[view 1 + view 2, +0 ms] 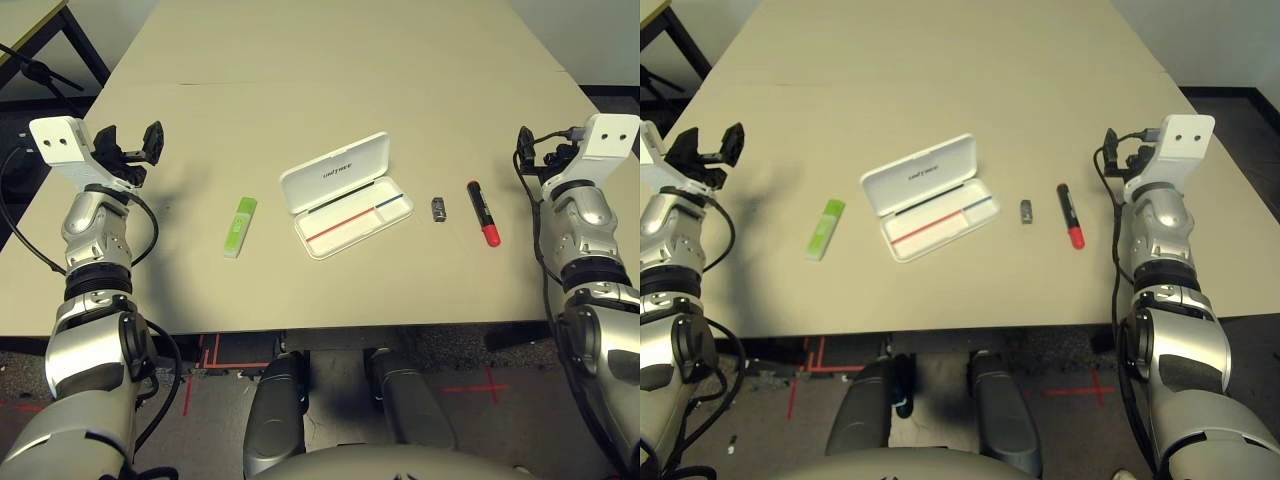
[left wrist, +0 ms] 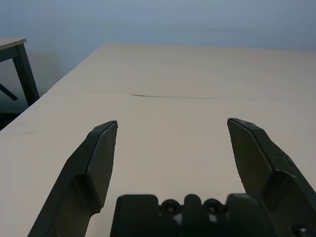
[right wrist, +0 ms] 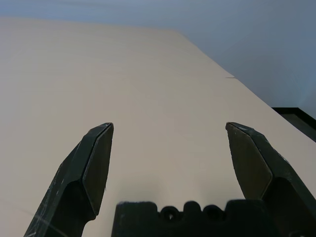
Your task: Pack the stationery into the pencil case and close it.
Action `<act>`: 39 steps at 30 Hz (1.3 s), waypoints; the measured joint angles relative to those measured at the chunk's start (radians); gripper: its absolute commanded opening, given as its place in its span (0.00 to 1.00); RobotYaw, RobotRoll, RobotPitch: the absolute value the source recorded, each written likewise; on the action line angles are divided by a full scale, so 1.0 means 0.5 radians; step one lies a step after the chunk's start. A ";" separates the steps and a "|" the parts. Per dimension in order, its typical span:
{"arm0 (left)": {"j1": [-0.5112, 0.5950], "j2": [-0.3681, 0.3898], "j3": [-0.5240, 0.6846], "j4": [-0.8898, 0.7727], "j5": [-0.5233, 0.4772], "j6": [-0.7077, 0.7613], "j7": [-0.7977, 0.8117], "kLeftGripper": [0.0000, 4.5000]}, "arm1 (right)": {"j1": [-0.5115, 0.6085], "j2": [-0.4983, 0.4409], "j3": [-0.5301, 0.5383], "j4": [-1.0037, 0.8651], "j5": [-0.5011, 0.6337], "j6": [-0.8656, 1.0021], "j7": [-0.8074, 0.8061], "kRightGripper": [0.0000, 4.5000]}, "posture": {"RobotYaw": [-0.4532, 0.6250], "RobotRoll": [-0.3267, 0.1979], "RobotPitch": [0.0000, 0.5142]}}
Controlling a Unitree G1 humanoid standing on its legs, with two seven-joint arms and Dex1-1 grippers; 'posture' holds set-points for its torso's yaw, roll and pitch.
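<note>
While the head camera looks down over both forearms, the pencil case (image 1: 345, 196) is found lying open at mid-table, lid hinged back, tray bare but for its thin red-blue line. The green highlighter (image 1: 240, 226) rests well to the case's left; the small dark block (image 1: 438, 209) sits just right of the tray, with the red-and-black marker (image 1: 483, 213) beside it, apart from it. None of the three touches the case. The left gripper (image 1: 130, 148) is raised at the table's left side and the right gripper (image 1: 1120, 152) at its right, both well clear of every item.

Seen from the left wrist, the left claw's fingers (image 2: 101, 158) stand spread wide with nothing between them, above bare table (image 2: 197, 74).

Seen from the right wrist, the right claw's fingers (image 3: 96, 160) are likewise spread and unloaded.

Assessment: packing has not begun; the step in hand is the first approach. The next move appears to call for lowering one arm onto its nearest item, the highlighter for the left, the marker or block for the right. The block, being tiny, may demand careful centring.

Surface: a plain beige tabletop with a faint seam across the far part. Room: a second table's dark leg (image 2: 24, 69) at far left, pale wall beyond, red floor markings (image 1: 480, 385) under the near edge.
</note>
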 measured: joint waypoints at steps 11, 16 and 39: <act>0.000 -0.006 -0.002 -0.003 0.000 0.000 0.000 0.99 | -0.052 -0.001 0.001 0.052 -0.002 0.000 0.008 1.00 | 0.30 0.62 0.37; 0.022 -0.015 -0.011 -0.085 -0.001 0.013 -0.020 0.99 | -0.014 -0.060 0.002 0.041 0.000 0.003 0.109 1.00 | 0.30 0.62 0.39; 0.502 0.085 -0.164 -1.640 -0.252 0.958 -0.311 0.99 | 0.324 -0.413 0.383 -0.707 0.022 0.619 1.481 1.00 | 0.38 0.62 0.34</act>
